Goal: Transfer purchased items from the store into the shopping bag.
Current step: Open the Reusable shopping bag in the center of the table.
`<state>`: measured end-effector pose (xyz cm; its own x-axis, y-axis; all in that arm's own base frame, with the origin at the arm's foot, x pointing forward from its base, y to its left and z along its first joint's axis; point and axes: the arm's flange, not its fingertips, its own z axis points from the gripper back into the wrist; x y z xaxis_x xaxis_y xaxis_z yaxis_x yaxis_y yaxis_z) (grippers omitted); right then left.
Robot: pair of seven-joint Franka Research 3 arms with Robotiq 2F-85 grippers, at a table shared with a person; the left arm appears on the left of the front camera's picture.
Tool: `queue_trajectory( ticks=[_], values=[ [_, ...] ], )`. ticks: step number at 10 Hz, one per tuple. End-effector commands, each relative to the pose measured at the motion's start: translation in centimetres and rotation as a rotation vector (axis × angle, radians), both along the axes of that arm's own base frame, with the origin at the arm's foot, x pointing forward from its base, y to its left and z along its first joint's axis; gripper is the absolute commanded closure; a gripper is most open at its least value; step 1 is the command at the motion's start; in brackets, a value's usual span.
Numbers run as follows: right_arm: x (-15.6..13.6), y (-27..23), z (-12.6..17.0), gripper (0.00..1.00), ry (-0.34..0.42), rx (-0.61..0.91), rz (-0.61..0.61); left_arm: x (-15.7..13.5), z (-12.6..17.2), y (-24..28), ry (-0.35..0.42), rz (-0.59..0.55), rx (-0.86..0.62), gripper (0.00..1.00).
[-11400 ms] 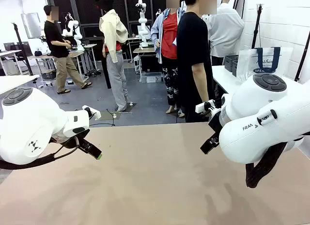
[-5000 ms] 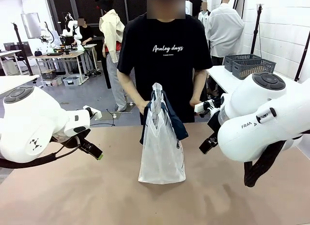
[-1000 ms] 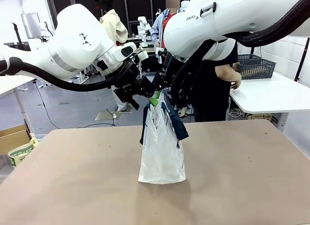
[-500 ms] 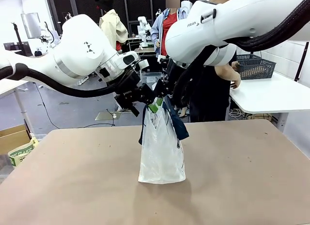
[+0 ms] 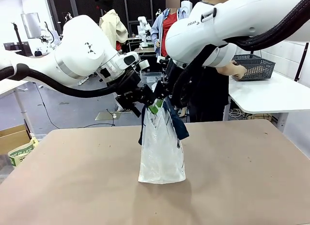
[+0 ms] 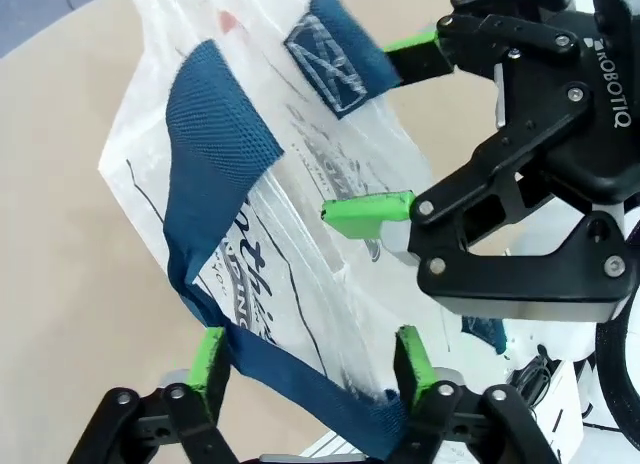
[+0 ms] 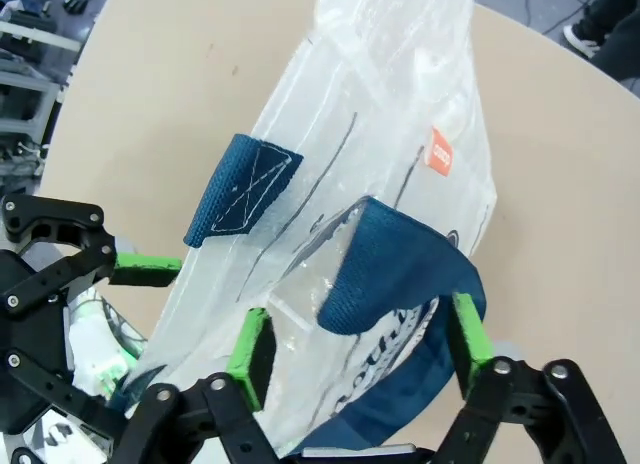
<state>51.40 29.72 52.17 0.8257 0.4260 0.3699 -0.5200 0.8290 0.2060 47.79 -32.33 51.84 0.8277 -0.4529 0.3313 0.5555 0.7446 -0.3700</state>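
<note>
Shopping bag [image 5: 161, 152]: stands near the middle of the tabletop [image 5: 72, 186], base flat, long axis vertical, mouth up. Narrow unprinted side faces the robot. The top is gathered narrow, not spread. One navy strap [image 5: 177, 125] droops down the side toward the robot's right. Whether any goods lie inside I cannot tell through the film.

Left gripper [image 6: 308, 349]: at the bag's top. Its fingers stand apart, one on either side of a navy strap [image 6: 215, 134] and the film under it. Nothing pinched; daylight shows at both pads.

Right gripper [image 7: 358, 324]: likewise at the top, coming in from the opposite side. Fingers are spread around the other strap loop [image 7: 390, 264], released, holding nothing. The two grippers sit just beside each other, tips facing across the mouth.

Step in hand (my reading): taking hold of the handles so the mouth can be opened; no loading yet.

Next move calls for: each pair of fingers to clamp on its own strap alone, not the thin film, then draw apart sideways to open the mouth. Keep any upward pull small, since the bag looks light and may tip or lift off its base.

Beyond: a person at the far side has a hand [image 5: 237, 73] at a dark lattice basket [image 5: 255, 66] on a white side table [image 5: 271, 96], well apart from the bag
</note>
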Motion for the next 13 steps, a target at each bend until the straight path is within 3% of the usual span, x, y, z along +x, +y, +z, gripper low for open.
queue_trajectory(
  ticks=[1, 3, 8, 13],
  values=[
    [0.0, 0.1, 0.0, 0.58, 0.04, 0.024, 0.005, -0.1, -0.1, 0.5, -0.013, 0.029, -0.002, 0.58],
    [0.0, -0.2, 0.1, 0.97, 0.058, 0.022, 0.005, -0.4, -0.1, 1.2, -0.023, 0.056, 0.014, 0.97],
    [-1.2, -4.0, 1.3, 1.0, 0.021, -0.051, -0.061, -1.3, -0.2, 3.4, -0.022, 0.021, 0.06, 1.0],
    [-3.3, -7.5, 1.8, 1.0, 0.04, -0.178, -0.09, -2.0, 1.0, 7.3, -0.062, 0.061, 0.112, 1.0]
  ],
)
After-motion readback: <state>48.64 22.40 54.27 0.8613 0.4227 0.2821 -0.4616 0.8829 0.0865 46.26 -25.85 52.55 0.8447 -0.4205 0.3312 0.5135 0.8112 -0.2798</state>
